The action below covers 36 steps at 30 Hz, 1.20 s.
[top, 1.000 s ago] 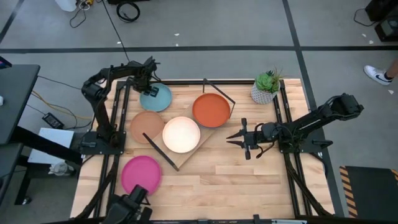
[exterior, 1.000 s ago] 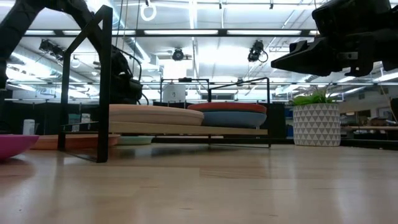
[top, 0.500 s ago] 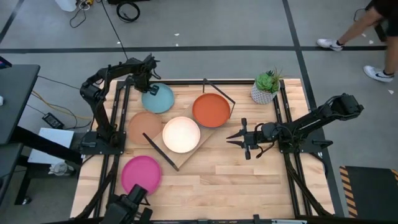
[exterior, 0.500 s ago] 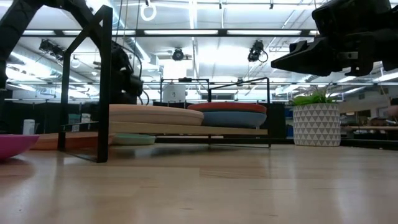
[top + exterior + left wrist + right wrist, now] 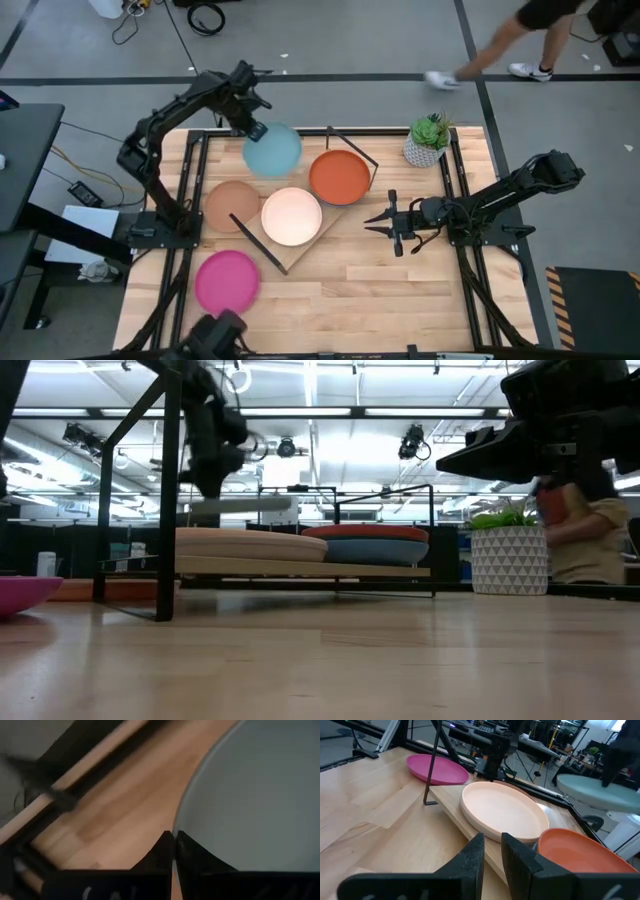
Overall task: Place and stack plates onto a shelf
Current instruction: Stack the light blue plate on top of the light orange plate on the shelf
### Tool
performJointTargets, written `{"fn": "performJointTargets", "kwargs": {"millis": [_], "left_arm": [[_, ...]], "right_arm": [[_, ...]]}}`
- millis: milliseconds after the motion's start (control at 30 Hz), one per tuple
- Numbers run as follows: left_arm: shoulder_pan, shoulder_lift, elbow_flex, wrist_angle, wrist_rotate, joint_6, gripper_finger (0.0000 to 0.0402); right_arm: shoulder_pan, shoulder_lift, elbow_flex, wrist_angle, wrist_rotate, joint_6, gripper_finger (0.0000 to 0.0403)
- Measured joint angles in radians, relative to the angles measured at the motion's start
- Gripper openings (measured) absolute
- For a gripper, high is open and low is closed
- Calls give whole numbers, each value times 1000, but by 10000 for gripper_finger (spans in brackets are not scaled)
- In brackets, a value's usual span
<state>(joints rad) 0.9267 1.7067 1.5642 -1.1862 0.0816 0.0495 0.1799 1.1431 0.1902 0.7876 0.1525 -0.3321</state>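
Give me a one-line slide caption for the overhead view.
Left end effector lifts the light blue plate by its rim beside the shelf.

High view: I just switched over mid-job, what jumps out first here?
The left gripper has pinched the rim of the light blue plate and holds it in the air near the table's far edge, above the shelf. On the shelf sit the cream plate and the orange plate. The right gripper waits beside the shelf, holding nothing.
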Motion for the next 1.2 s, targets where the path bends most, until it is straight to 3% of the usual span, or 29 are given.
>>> {"fn": "performJointTargets", "kwargs": {"millis": [200,667,933,1200], "left_arm": [[-175,-25,7,-29,0,125,10],[-584,-10,-8,18,-70,111,10],[-639,31,-117,93,-118,94,11],[-631,30,-137,160,-134,93,18]], "right_arm": [[0,0,0,0,0,-1,71],[0,0,0,0,0,15,71],[0,0,0,5,-13,18,71],[0,0,0,7,-16,25,71]]}}
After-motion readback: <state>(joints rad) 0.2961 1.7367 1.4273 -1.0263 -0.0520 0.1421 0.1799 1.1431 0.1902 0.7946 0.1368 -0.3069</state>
